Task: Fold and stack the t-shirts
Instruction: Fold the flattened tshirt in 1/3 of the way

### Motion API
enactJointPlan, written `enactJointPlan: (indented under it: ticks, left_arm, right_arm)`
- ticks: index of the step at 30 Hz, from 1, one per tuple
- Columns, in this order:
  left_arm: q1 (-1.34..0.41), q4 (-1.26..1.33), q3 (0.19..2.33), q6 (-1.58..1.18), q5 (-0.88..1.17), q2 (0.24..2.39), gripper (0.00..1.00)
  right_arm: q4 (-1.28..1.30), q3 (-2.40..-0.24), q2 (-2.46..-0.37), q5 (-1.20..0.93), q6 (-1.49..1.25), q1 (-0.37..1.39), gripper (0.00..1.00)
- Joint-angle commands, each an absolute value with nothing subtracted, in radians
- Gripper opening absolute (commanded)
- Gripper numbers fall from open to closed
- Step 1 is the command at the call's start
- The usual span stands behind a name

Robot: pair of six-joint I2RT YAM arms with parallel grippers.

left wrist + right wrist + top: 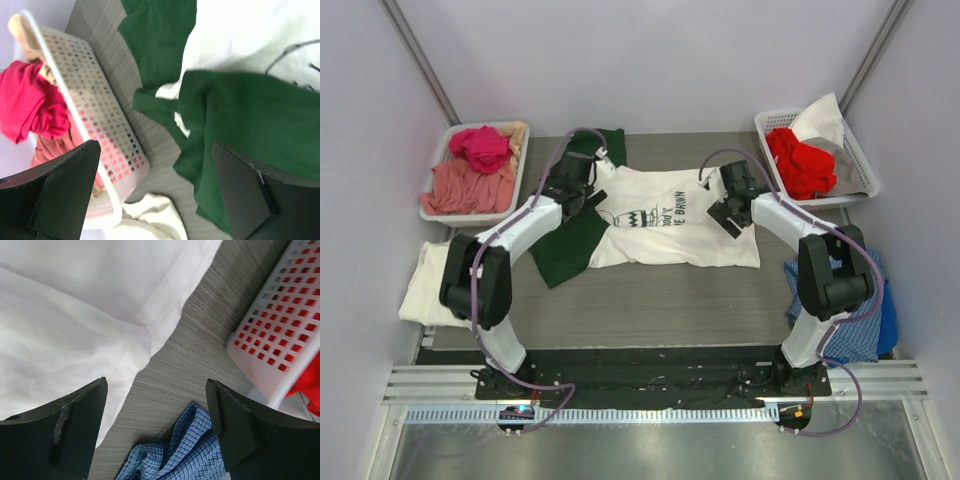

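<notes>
Across the middle of the top view the white t-shirt (670,225) lies spread flat on the tabletop (650,300), print up. Its dark green sleeves sit rumpled at its left side. The cream t-shirt (425,285) is bunched at the far left edge, well apart from it. Neither of them looks folded or stacked yet.

I read the left jaws as wide apart with nothing between them, hanging over the green cloth where it meets the white. The right jaws are also spread and empty, above the right edge of the white tee, with bare tabletop beneath.

My main worry is the rumpled sleeves. In the left wrist view green and white interleave, and I cannot tell which layer is on top at the seam. A pinch there could take extra layers of the shirt along.

On the right, the blue checked cloth (175,455) lies just beside the white hem, so a low grab could catch it. The left basket (107,135) is near that arm and could be nudged.
</notes>
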State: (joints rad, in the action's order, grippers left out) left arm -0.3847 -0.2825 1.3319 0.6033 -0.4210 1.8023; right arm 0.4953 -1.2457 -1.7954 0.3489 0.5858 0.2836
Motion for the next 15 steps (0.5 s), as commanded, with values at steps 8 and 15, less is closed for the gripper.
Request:
enactJointPlan:
  ticks: [8,15]
  left_arm:
    - [-0.385,-0.351,1.069,0.541,-0.27,1.594,1.0]
    - [-0.383,-0.287,0.994,0.549,-0.265,1.658,1.0]
  right_arm:
    - [0.502,-1.111,-1.603,0.25,0.526,0.281,0.97]
    - [0.443,-1.051,-1.661,0.247,0.537,0.281,0.99]
